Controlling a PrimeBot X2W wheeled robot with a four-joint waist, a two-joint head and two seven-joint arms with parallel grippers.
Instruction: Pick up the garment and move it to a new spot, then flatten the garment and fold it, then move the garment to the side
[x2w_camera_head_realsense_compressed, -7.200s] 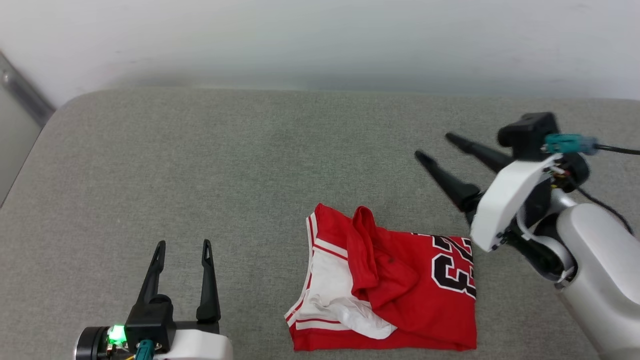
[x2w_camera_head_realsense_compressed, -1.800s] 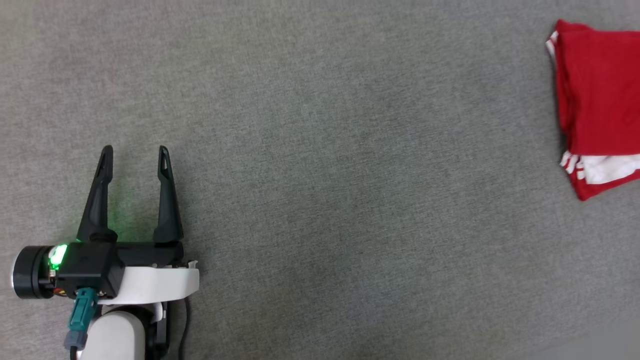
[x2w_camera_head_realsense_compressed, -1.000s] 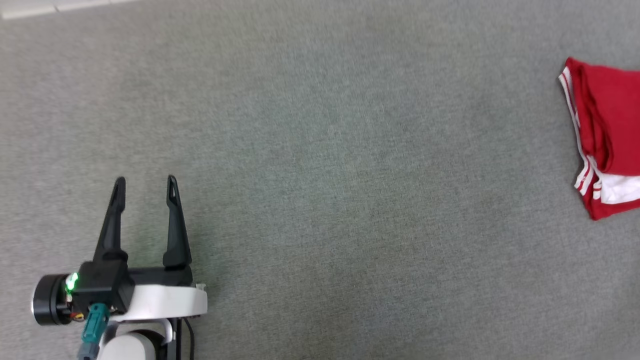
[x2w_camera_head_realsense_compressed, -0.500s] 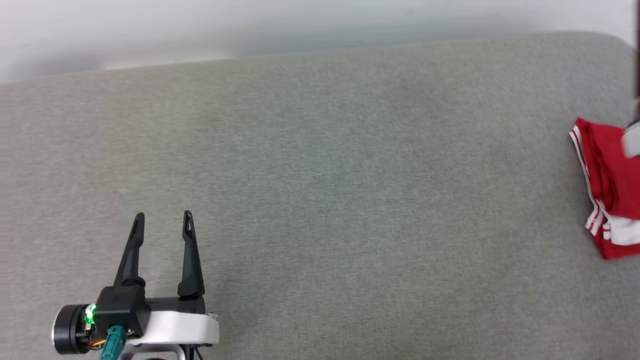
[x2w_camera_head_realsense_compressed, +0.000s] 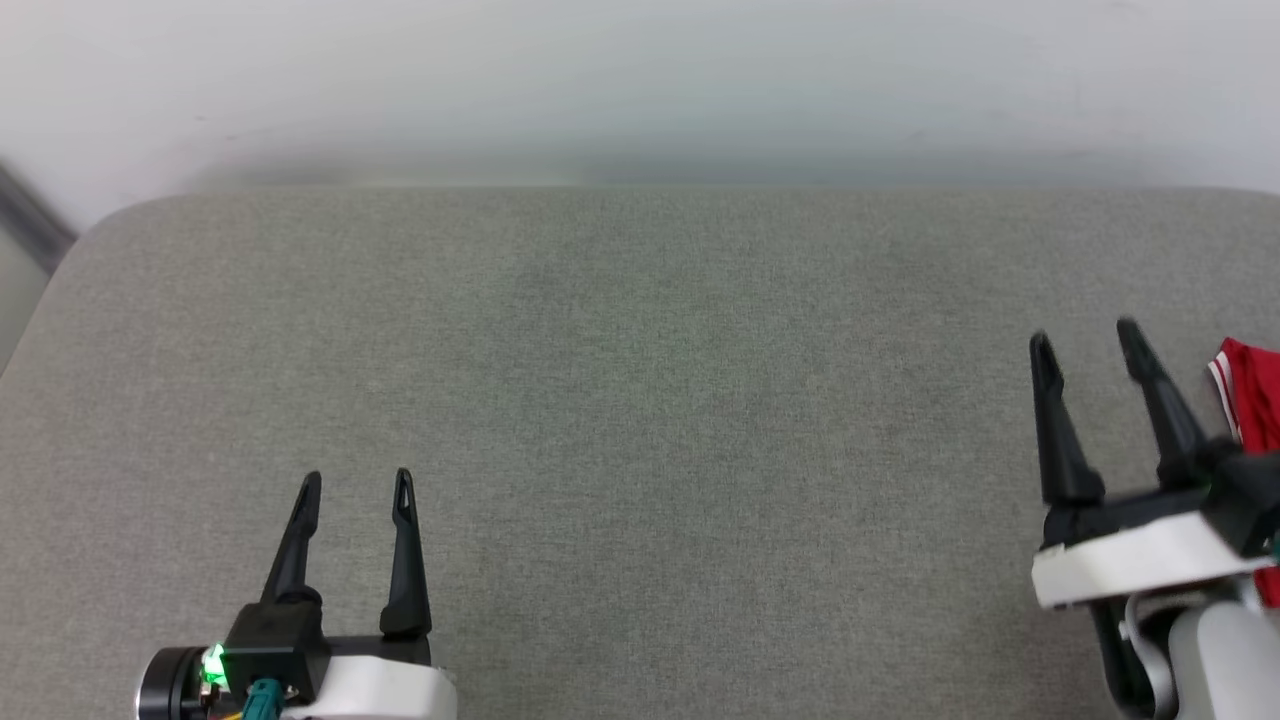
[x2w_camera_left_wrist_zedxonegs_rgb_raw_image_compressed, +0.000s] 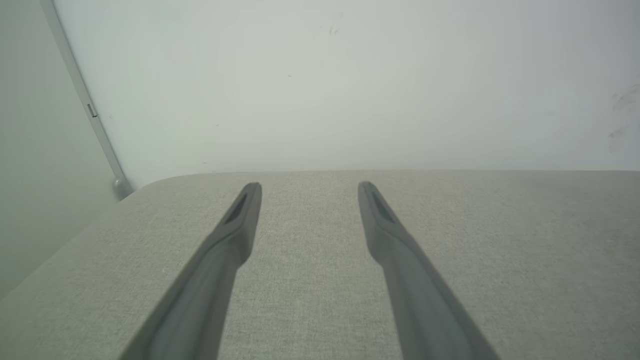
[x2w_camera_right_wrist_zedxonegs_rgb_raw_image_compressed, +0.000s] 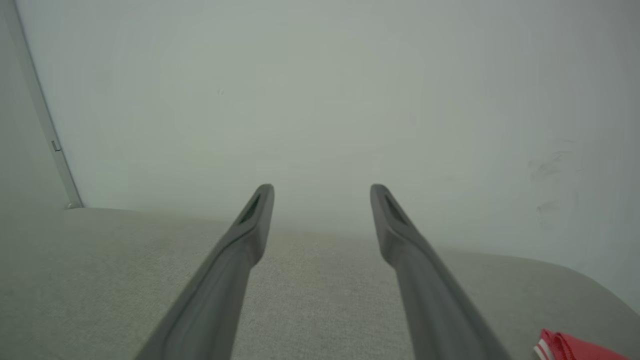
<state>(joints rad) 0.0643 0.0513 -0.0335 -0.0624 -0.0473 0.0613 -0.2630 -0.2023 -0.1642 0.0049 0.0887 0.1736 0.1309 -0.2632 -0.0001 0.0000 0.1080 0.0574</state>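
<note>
The garment (x2w_camera_head_realsense_compressed: 1254, 400) lies on the grey cushion at the far right edge of the head view, a red fold with white striped trim, mostly cut off by the frame and partly behind my right wrist. The right wrist view catches its red corner (x2w_camera_right_wrist_zedxonegs_rgb_raw_image_compressed: 575, 347) at the lower right. My right gripper (x2w_camera_head_realsense_compressed: 1085, 338) stands open just left of the garment, nothing between its fingers. At the lower left my left gripper (x2w_camera_head_realsense_compressed: 355, 482) is open and empty, far from the garment. Both wrist views show open fingers (x2w_camera_left_wrist_zedxonegs_rgb_raw_image_compressed: 240, 225) (x2w_camera_right_wrist_zedxonegs_rgb_raw_image_compressed: 250, 225) over bare cushion.
A wide grey fabric cushion (x2w_camera_head_realsense_compressed: 640, 400) spreads between the grippers. A pale wall (x2w_camera_head_realsense_compressed: 640, 80) runs along its far edge. A grey metal strip (x2w_camera_head_realsense_compressed: 30, 215) slants down at the left corner, by the cushion's rounded left end.
The head camera has tilted up and swung, so the wall and cushion's far edge show. The right gripper has come into view beside the garment. The left gripper stays open.
</note>
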